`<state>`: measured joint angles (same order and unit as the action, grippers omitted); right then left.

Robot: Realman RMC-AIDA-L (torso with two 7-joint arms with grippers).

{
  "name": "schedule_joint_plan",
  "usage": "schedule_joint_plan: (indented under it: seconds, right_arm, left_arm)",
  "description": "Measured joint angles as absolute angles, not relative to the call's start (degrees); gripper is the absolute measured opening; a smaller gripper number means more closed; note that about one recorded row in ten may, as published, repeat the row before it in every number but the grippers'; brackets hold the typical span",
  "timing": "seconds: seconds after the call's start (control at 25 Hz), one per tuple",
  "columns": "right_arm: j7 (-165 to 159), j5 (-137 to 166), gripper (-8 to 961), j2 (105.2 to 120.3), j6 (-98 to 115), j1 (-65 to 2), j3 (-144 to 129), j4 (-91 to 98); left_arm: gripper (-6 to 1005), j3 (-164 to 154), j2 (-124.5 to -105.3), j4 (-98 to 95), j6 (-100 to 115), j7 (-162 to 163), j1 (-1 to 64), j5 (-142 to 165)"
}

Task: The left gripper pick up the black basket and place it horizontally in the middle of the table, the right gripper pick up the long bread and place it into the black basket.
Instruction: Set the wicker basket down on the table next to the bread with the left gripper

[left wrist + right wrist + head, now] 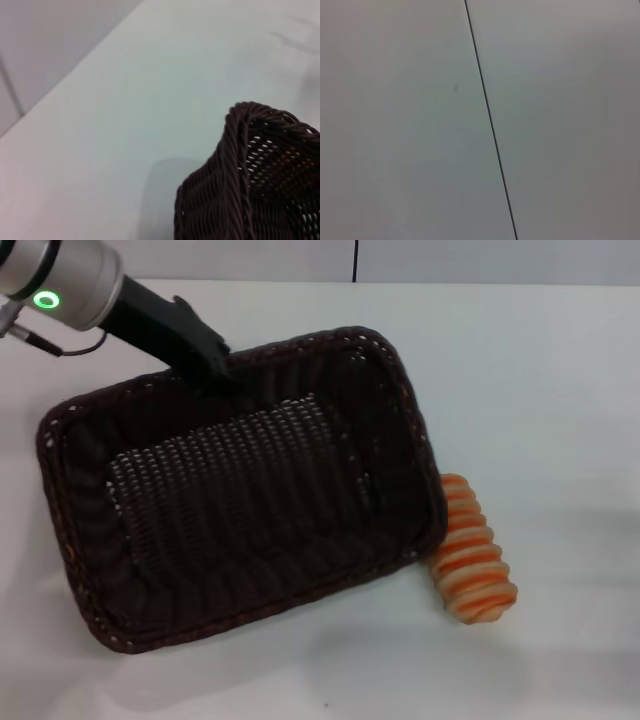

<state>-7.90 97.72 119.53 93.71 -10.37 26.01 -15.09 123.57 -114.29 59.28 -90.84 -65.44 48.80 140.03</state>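
Note:
The black basket (pixel 240 500) is skewed, its far side lifted off the white table (pixel 540 380), left of the middle, and is empty. My left gripper (pixel 218 368) reaches in from the far left and is shut on the basket's far rim. The left wrist view shows one corner of the basket (pixel 240 165) with a shadow under it on the table (pixel 125 100). The long bread (pixel 470 550), striped orange and cream, lies on the table against the basket's near right corner. The right gripper is out of view.
The table's far edge (pixel 400 282) meets a grey wall with a dark vertical seam (pixel 355 260). The right wrist view shows only a plain grey surface with a dark seam (pixel 490 120).

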Motion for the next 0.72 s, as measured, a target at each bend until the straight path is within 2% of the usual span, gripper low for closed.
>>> schedule_joint_plan:
  seconds: [0.16,0.44,0.72]
  right_arm:
    - [-7.9,97.7,846,119.57,93.7,-10.4,26.0,-15.1]
    - [-7.9,97.8,846,119.63,93.7,-10.2,26.0,-15.1]
    - [-7.9,97.9,845,119.57,93.7,-10.2,25.9,-15.1]
  left_arm:
    - [215,123.6,-113.69,54.4,-91.9,-68.5,51.3,138.7]
    - [212,123.3,-113.89,49.9,-94.1,-73.5,54.3,138.6]
    - [210,122.1,-115.03,48.9,-94.0,-77.7,54.2,139.0]
